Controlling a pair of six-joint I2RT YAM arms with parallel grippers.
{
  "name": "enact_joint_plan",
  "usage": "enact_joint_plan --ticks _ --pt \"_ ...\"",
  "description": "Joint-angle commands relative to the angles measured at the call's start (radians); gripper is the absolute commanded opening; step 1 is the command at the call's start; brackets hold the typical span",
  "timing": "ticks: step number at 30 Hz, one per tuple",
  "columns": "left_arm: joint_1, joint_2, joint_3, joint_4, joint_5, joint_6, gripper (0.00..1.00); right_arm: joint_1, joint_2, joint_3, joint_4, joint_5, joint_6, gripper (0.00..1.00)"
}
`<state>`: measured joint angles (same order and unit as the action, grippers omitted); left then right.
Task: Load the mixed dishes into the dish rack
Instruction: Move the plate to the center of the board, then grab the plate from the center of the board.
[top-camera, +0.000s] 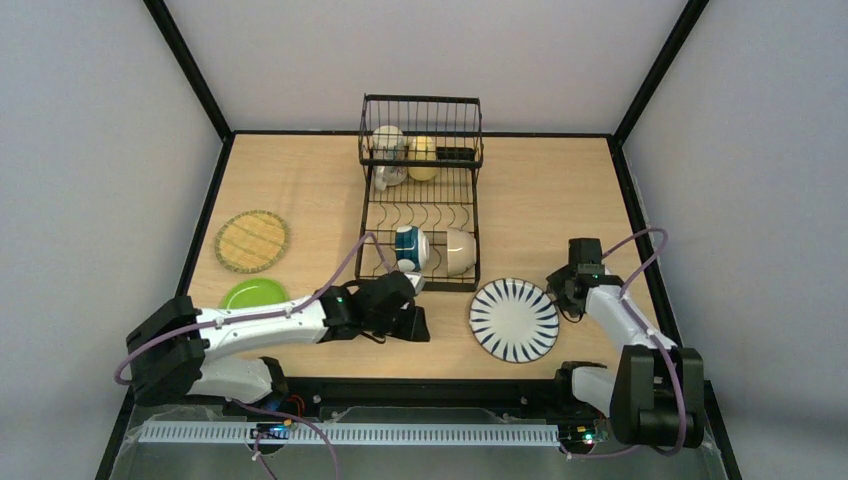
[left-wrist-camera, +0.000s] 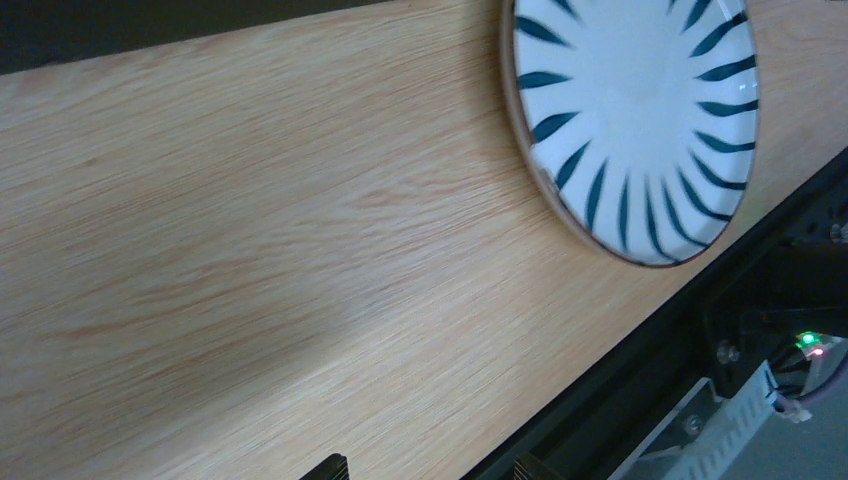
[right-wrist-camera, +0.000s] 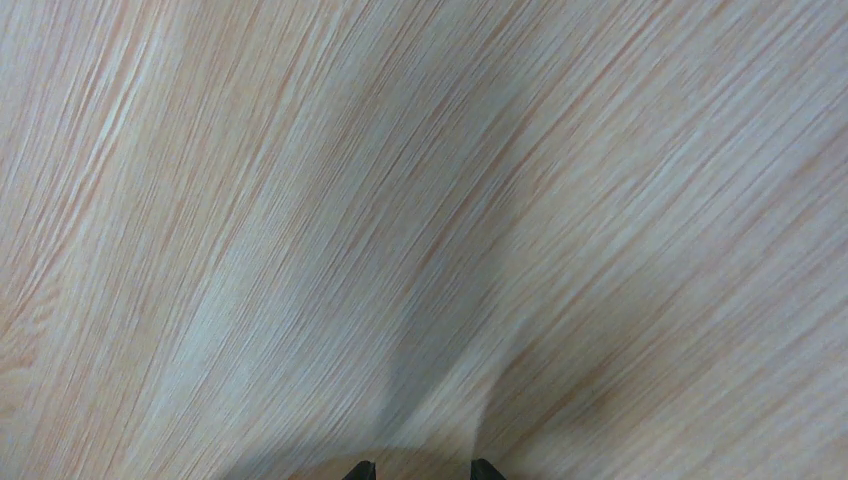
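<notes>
Left arm (top-camera: 260, 325) low, reaching toward three o'clock, left pincer (top-camera: 415, 312) spread, empty; right arm (top-camera: 625, 320) folded, right pincer (right-wrist-camera: 422, 470) parted above table (right-wrist-camera: 400, 200)

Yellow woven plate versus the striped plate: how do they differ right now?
The yellow woven-look plate is yellow with a basket-weave pattern; the striped plate is white with dark radial stripes. The yellow woven-look plate sits left of the dish rack; the striped plate sits off its near right corner. Both lie flat on the table, outside the rack.
</notes>
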<state>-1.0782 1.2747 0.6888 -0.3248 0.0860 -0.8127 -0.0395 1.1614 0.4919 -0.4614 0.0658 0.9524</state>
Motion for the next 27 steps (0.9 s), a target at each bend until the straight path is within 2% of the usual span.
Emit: enact_joint_plan --ticks 1,7,13,27 --pt "-0.039 0.061 0.063 0.065 -0.05 -0.021 0.94 0.031 -0.062 -0.029 -0.068 -0.026 0.025 0.52" --pt "-0.078 0.136 0.108 0.084 -0.068 -0.028 0.94 0.116 -0.136 -0.058 -0.105 -0.03 0.062 0.53" --pt "-0.086 0.172 0.082 0.143 -0.058 -0.068 0.95 0.173 -0.184 -0.087 -0.129 -0.029 0.096 0.53" --pt "-0.086 0.25 -0.085 0.495 -0.017 -0.235 0.98 0.182 -0.294 -0.134 -0.18 -0.034 0.092 0.54"
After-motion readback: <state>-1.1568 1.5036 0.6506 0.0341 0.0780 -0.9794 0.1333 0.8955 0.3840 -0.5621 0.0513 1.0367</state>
